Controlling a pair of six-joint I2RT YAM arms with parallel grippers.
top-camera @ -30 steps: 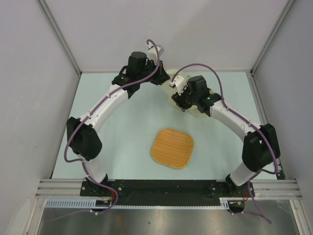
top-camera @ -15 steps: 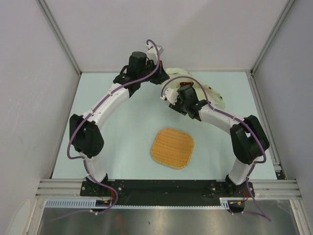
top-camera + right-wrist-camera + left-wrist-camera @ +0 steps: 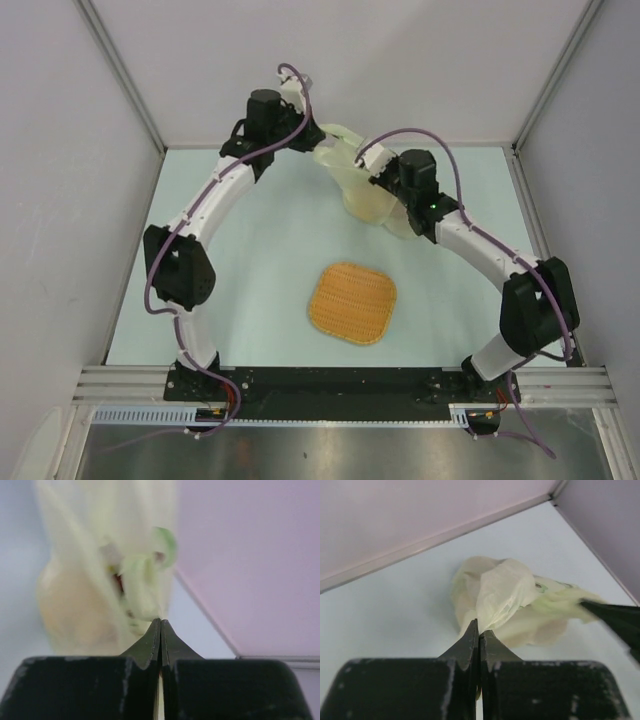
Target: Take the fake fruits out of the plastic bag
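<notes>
The plastic bag [image 3: 364,196], pale yellow-green and crinkled, hangs bunched between both grippers at the back of the table. My left gripper [image 3: 314,138] is shut on a fold of its film; in the left wrist view the bag [image 3: 502,597] spreads out just beyond the closed tips [image 3: 479,628]. My right gripper [image 3: 373,166] is shut on another edge of the bag [image 3: 135,595], right at its tips [image 3: 160,622]. The fake fruits are inside the bag. Only a blurred red patch [image 3: 118,583] and a green tip [image 3: 169,542] show through the film.
An orange woven mat [image 3: 352,302] lies flat in the middle of the table, nearer than the bag. The back wall [image 3: 330,60] stands close behind both grippers, and side walls close in the table left and right.
My right gripper has closed from open onto the bag. The left gripper has drawn back and left with its fold, and the bag now stretches between the two.
</notes>
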